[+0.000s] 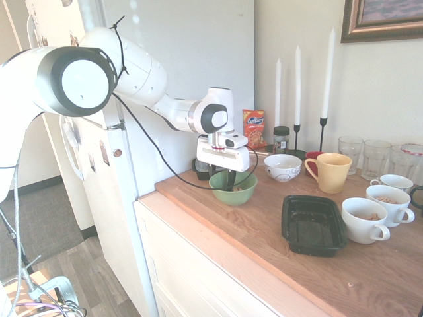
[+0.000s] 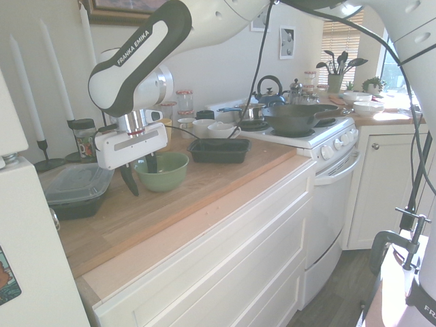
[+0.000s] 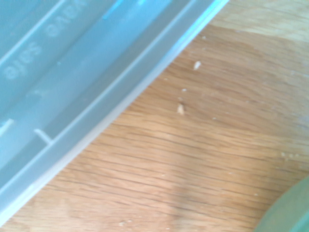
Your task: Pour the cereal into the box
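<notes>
From the first exterior side, I see the white two-finger gripper (image 1: 230, 185) reaching down at the green round bowl (image 1: 242, 196), with small tan cereal pieces (image 1: 236, 189) in the bowl, right by the jaws. Well apart from them sits the black rectangular plastic tray (image 1: 312, 225). Behind them, an orange-red snack bag (image 1: 254, 127) reads roughly "Kurkure".

From the opposite side, the arm (image 2: 139, 51) says "FRANKA EMIKA". The jaws stand apart, astride the bowl's near rim; they don't grip it yet.

The wrist view shows "wave safe" on a clear plastic lid (image 3: 72, 72), near the jaws.
</notes>
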Controlling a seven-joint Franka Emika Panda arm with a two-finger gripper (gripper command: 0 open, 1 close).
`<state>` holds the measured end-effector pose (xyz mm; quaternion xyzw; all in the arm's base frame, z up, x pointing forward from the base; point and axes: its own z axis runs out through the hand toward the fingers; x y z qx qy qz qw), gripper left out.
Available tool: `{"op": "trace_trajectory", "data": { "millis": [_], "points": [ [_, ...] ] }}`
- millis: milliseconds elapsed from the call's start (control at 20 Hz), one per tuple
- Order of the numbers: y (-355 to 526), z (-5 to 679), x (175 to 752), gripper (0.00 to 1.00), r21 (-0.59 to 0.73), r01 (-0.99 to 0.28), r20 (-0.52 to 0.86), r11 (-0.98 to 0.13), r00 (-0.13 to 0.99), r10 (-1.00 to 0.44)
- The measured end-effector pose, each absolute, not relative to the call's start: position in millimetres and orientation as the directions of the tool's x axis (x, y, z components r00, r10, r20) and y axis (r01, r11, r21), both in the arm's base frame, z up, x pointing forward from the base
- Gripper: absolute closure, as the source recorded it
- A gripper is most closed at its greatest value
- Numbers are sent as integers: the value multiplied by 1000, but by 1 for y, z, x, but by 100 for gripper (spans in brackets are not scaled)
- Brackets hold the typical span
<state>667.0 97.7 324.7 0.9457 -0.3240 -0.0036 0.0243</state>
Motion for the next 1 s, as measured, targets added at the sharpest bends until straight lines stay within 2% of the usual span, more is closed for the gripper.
{"op": "trace_trajectory", "data": {
  "millis": [1000],
  "points": [
    [95, 353, 663, 100, 39, -611, 55, -790, 791, -609]
  ]
}}
